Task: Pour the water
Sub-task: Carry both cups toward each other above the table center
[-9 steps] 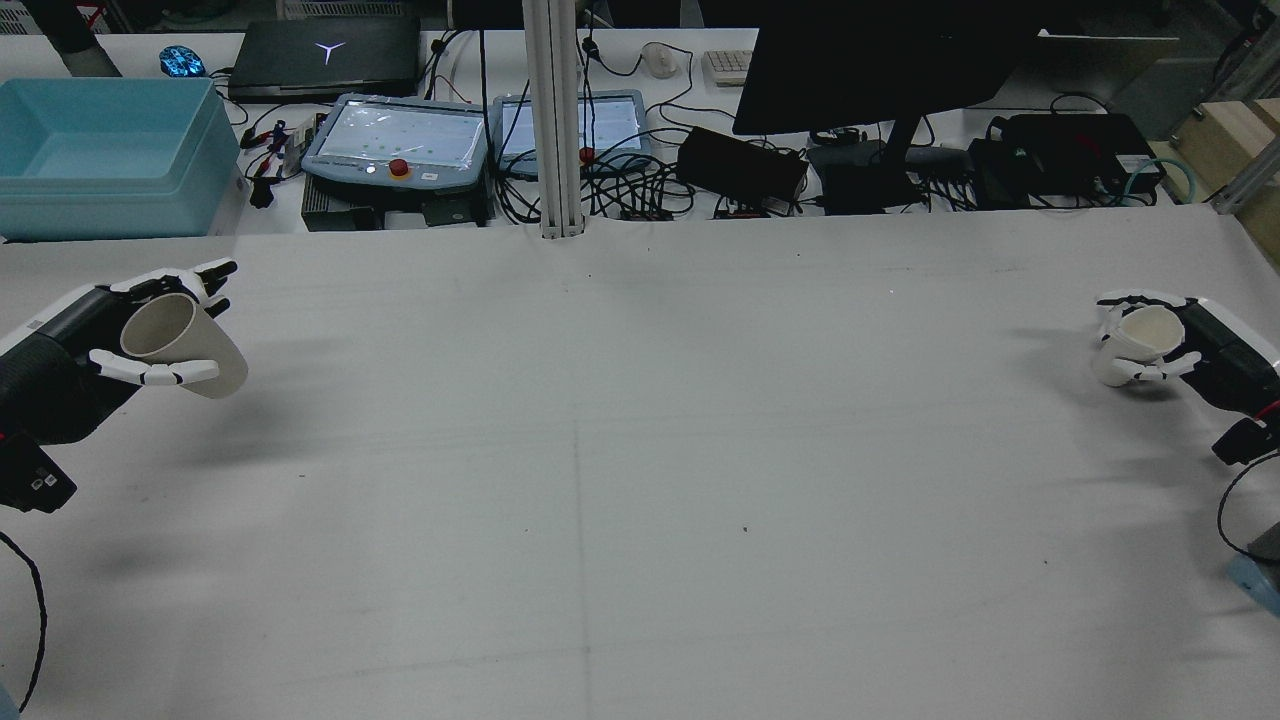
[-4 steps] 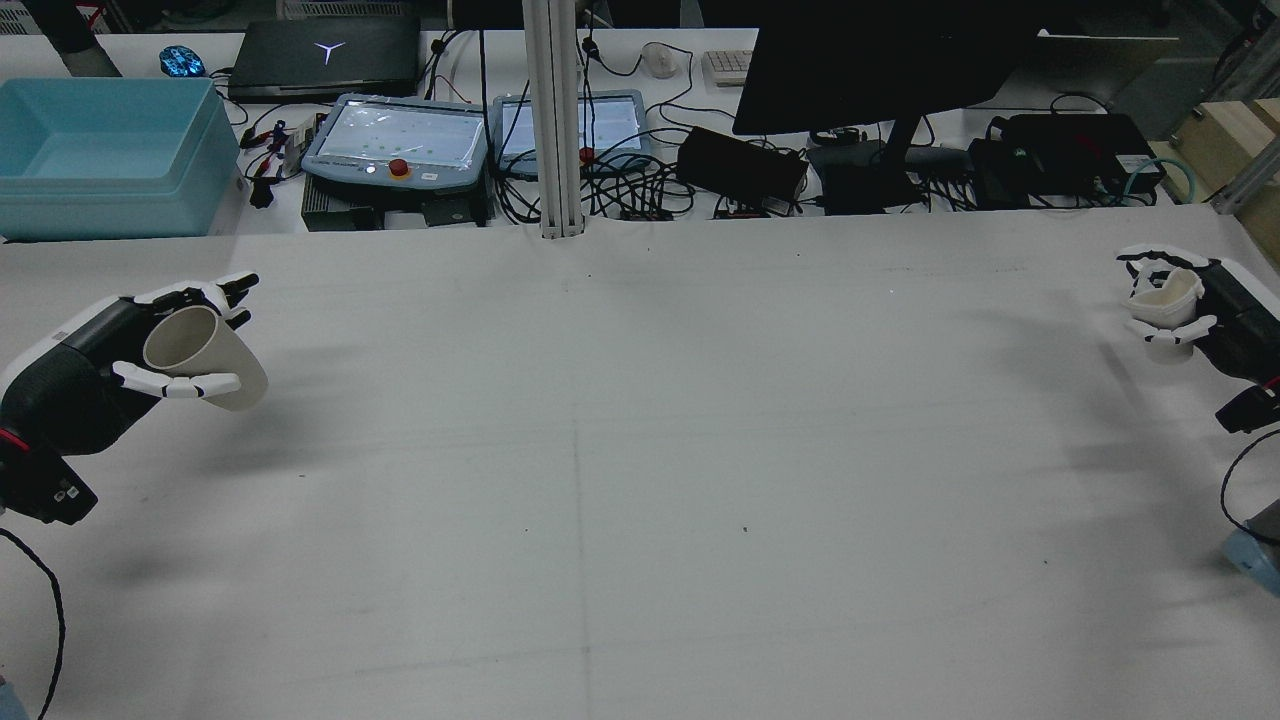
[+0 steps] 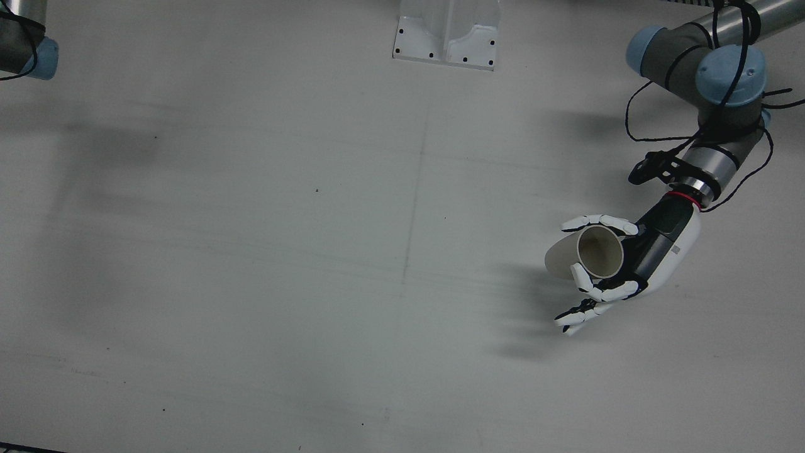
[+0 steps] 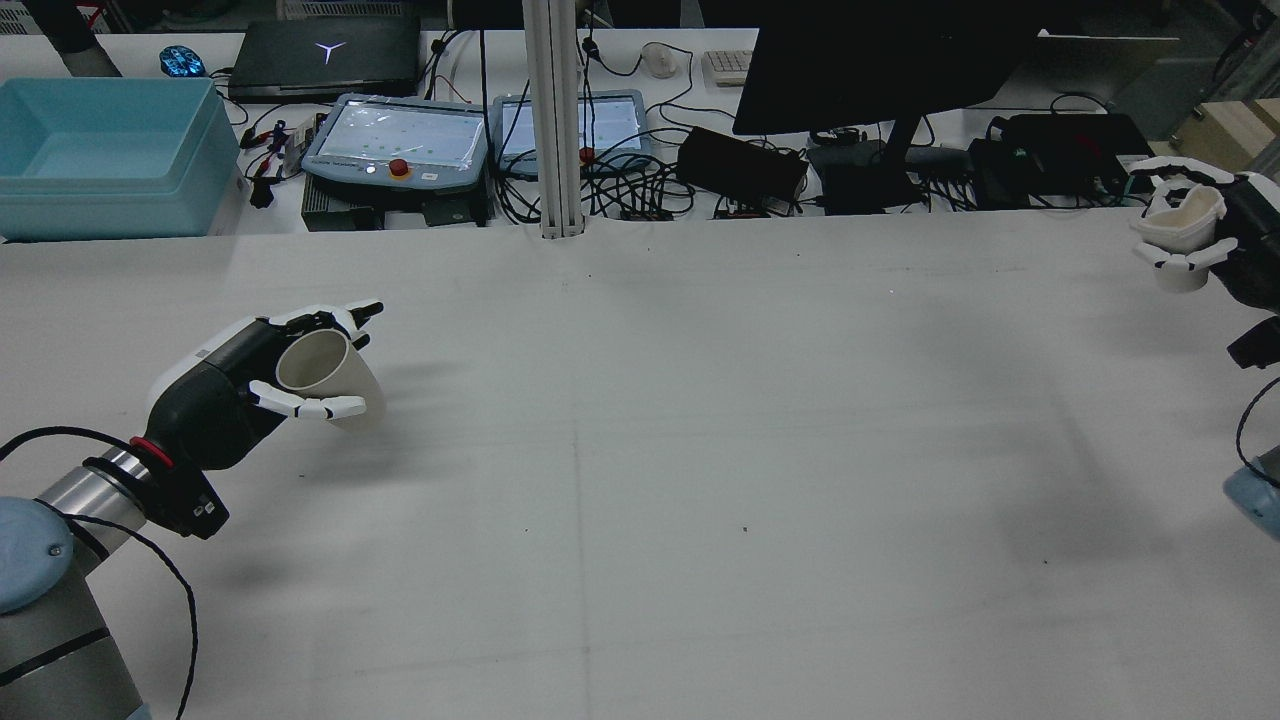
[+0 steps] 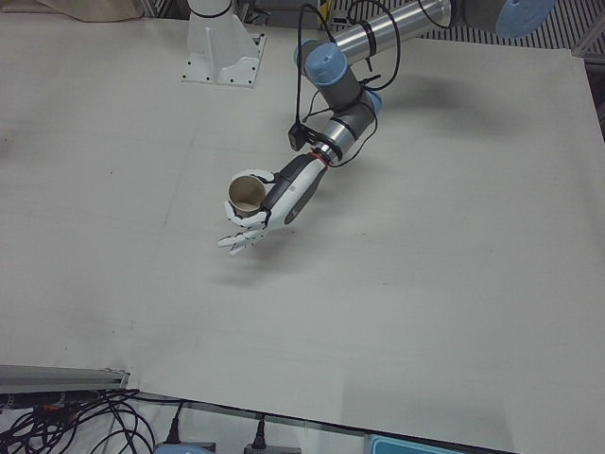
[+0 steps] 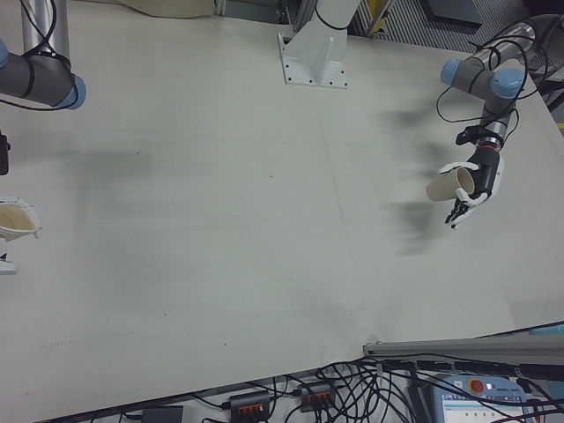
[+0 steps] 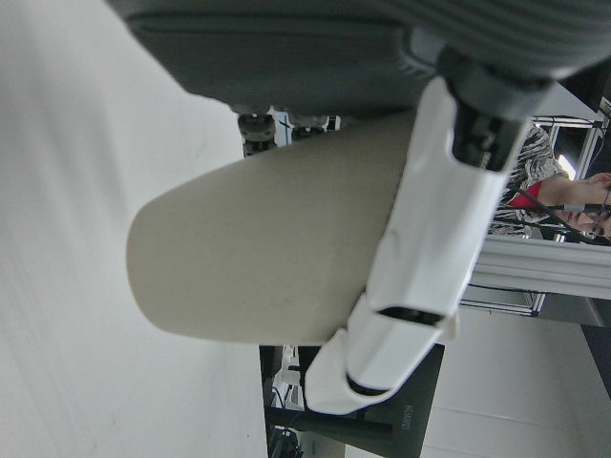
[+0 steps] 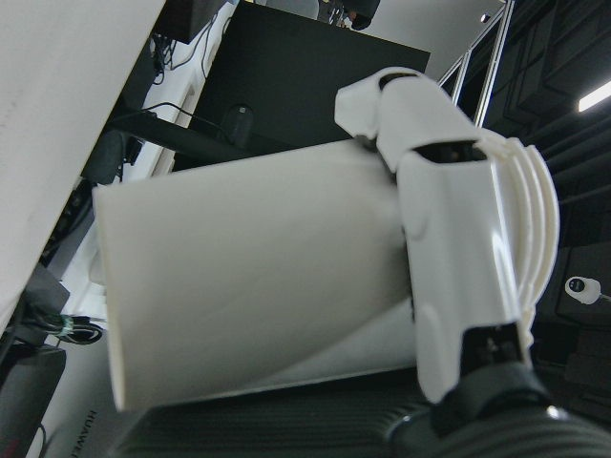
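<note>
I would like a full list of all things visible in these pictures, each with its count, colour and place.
paper cup: 1, beige, held tilted in the left hand
white cup: 1, white, held in the right hand
table: 1, white, under both arms
bin: 1, light blue, rear bench, far left
teach pendants: 2, grey, rear bench
monitor: 1, black, rear bench
left hand: 1, white and black, over table's left side
right hand: 1, white and black, far right edge
</note>
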Robot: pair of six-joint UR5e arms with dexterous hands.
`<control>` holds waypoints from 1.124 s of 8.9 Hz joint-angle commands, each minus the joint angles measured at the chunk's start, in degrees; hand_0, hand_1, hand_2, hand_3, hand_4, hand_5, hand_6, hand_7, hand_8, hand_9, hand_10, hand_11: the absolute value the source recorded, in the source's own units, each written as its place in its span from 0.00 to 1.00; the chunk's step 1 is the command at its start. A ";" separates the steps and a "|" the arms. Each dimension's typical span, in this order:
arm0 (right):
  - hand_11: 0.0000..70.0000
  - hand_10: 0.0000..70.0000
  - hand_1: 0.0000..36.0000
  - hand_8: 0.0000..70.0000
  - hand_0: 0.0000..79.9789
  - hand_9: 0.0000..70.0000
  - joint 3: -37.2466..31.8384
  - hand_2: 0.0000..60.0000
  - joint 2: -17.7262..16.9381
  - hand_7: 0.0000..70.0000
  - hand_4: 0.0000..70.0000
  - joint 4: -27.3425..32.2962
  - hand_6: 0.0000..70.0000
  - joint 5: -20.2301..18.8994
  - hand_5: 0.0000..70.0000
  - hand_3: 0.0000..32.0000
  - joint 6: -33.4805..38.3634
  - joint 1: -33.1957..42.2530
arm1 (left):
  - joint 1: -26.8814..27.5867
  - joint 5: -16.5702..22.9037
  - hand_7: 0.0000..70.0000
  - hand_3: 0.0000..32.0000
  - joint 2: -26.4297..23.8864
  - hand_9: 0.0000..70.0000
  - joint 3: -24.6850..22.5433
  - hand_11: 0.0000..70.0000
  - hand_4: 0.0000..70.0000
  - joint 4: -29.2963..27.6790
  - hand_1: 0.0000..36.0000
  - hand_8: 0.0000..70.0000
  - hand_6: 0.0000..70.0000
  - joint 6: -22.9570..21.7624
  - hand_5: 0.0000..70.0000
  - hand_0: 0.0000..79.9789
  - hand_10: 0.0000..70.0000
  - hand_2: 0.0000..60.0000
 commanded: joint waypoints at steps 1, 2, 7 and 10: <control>0.06 0.00 1.00 0.74 1.00 0.97 15.92 0.60 0.79 1.00 0.37 -13.18 0.91 -7.51 0.34 0.00 -7.52 4.87 | 3.61 -0.22 0.22 0.00 -8.29 0.09 1.03 0.19 0.82 6.37 1.00 0.16 0.26 0.11 1.00 1.00 0.10 1.00; 0.07 0.01 1.00 0.75 1.00 0.98 18.40 0.60 2.02 1.00 0.39 -16.08 0.92 -7.60 0.35 0.00 -8.06 4.87 | 4.84 -0.22 0.23 0.00 -11.97 0.09 2.69 0.20 0.82 8.21 1.00 0.17 0.27 0.20 1.00 1.00 0.10 1.00; 0.14 0.06 1.00 0.78 1.00 1.00 35.61 0.65 4.57 1.00 0.54 -31.02 1.00 -7.87 0.36 0.00 -17.35 5.22 | 10.20 -0.22 0.24 0.00 -31.39 0.10 20.34 0.20 0.84 9.02 1.00 0.18 0.29 0.90 1.00 1.00 0.10 1.00; 0.15 0.07 1.00 0.77 1.00 1.00 41.44 0.66 8.00 1.00 0.63 -37.64 1.00 -7.52 0.37 0.00 -24.04 4.35 | 10.39 -0.13 0.26 0.00 -38.09 0.11 23.97 0.21 0.85 8.58 1.00 0.19 0.31 2.92 1.00 1.00 0.11 1.00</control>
